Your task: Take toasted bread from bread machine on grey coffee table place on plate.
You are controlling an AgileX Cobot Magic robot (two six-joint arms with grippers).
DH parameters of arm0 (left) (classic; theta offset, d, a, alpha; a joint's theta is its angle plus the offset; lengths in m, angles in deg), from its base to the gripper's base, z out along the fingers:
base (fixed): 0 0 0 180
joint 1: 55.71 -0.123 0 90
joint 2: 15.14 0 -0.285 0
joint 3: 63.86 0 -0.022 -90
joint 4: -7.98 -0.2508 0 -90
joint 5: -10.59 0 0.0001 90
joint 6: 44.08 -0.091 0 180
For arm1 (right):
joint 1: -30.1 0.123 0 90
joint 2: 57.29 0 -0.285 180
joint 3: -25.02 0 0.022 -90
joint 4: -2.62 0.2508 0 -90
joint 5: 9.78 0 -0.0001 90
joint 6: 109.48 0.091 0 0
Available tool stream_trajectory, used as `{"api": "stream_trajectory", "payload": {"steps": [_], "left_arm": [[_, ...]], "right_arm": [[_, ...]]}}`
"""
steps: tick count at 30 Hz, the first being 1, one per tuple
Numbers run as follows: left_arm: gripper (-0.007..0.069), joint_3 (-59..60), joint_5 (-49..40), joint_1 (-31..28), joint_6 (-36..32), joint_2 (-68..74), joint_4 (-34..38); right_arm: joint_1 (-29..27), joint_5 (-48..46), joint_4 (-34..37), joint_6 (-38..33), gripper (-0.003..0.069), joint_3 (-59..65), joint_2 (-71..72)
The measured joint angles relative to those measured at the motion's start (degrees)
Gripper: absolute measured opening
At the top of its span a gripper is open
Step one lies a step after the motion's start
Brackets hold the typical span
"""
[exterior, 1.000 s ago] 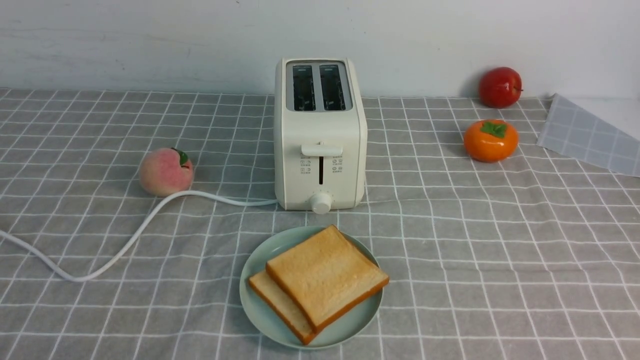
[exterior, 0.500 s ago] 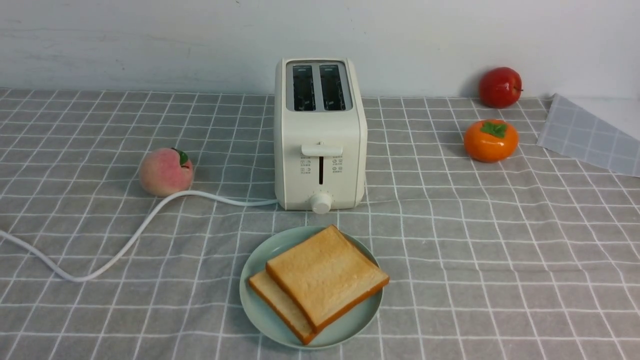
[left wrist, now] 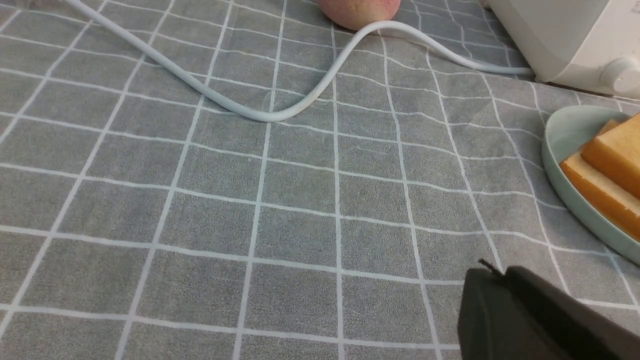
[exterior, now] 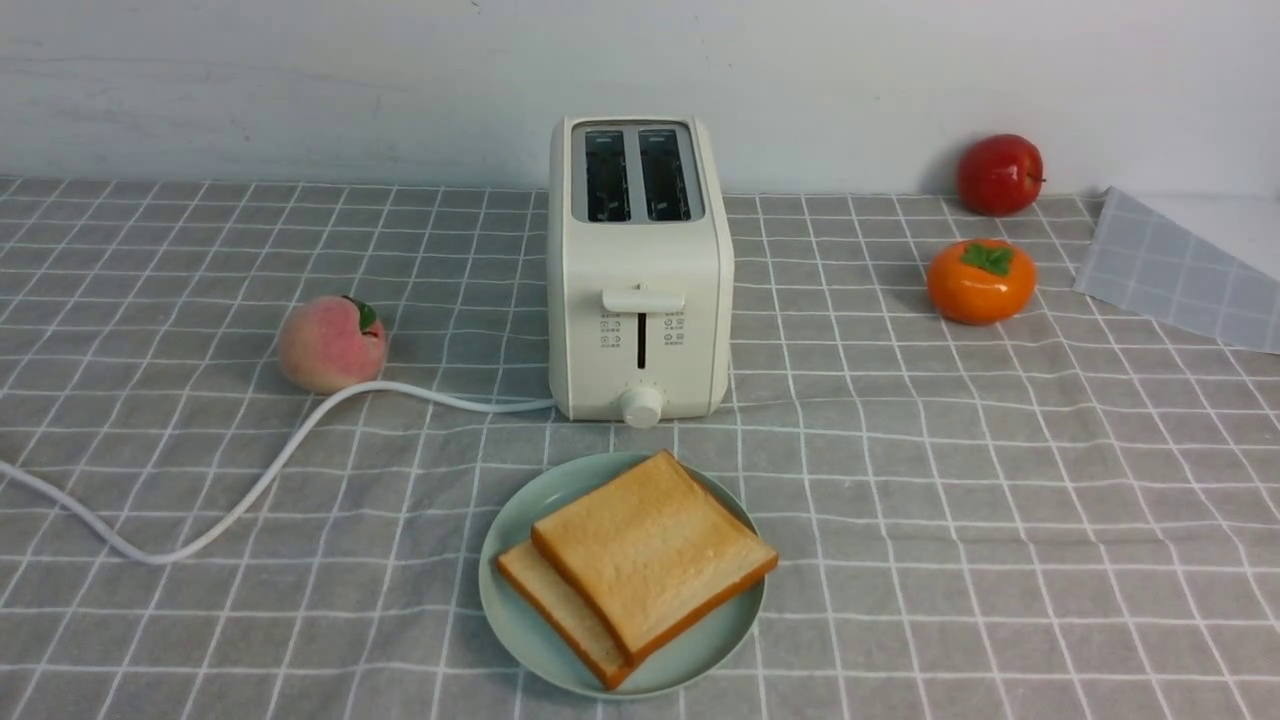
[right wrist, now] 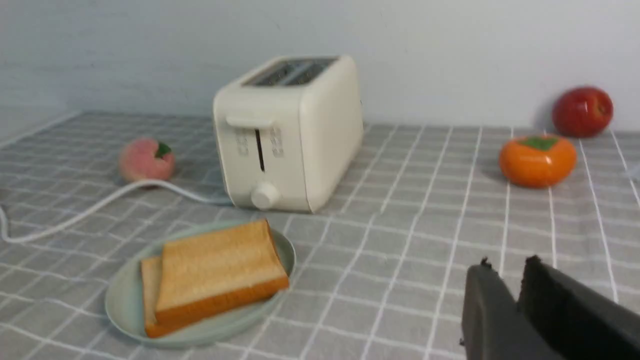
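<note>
Both slices of toasted bread (exterior: 640, 565) lie overlapped on the mint-green plate (exterior: 520, 620), just in front of the cream two-slot toaster (exterior: 640, 270), whose slots stand empty, so the job looks finished. The right gripper (right wrist: 505, 280) hangs clear of the plate above the checked bench (exterior: 1000, 500), jaws nearly together and holding nothing. The left gripper (left wrist: 500, 280) sits beside the plate's rim, its jaws nearly shut.

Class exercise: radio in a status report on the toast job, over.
Left gripper nearly shut, empty; right gripper nearly shut, empty. Both toast slices stacked on plate; toaster slots empty. Nothing in the way.
</note>
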Motion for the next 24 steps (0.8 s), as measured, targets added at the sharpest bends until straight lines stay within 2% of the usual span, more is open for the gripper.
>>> {"api": "stream_trajectory", "payload": {"steps": [2, 3, 4, 6, 8, 13, 17, 24], "left_arm": [[0.0026, 0.0, 0.0, 0.0, 0.0, 0.0, 0.0], [0.0028, 0.0, 0.0, 0.0, 0.0, 0.0, 0.0], [0.0029, 0.0, 0.0, 0.0, 0.0, 0.0, 0.0], [0.0032, 0.0, 0.0, 0.0, 0.0, 0.0, 0.0], [0.0035, 0.0, -0.1, 0.0, 0.0, 0.0, 0.0], [0.0037, 0.0, -0.1, 0.0, 0.0, 0.0, 0.0], [0.0038, 0.0, -0.1, 0.0, 0.0, 0.0, 0.0], [0.0038, 0.0, -0.2, 0.0, 0.0, 0.0, 0.0]], "right_arm": [[-2.9, -1.6, -1.0, 1.7, 0.0109, 1.3, 0.0], [-6.6, -1.8, -1.5, 2.7, 0.0111, 3.3, 0.0], [-7.2, -1.6, -1.6, 2.7, 0.0111, 3.6, 0.0], [-13.2, 1.0, -2.1, 3.1, 0.0115, 8.9, 0.0], [-16.3, 0.5, -2.1, 2.6, 0.0118, 11.8, 0.0], [-17.4, -0.2, -1.6, -2.3, 0.0124, 11.8, 0.0], [-17.4, -0.3, 2.5, -6.5, 0.0128, 11.8, 0.0], [-17.4, -0.4, 4.9, -8.3, 0.0132, 11.7, 0.0]]}}
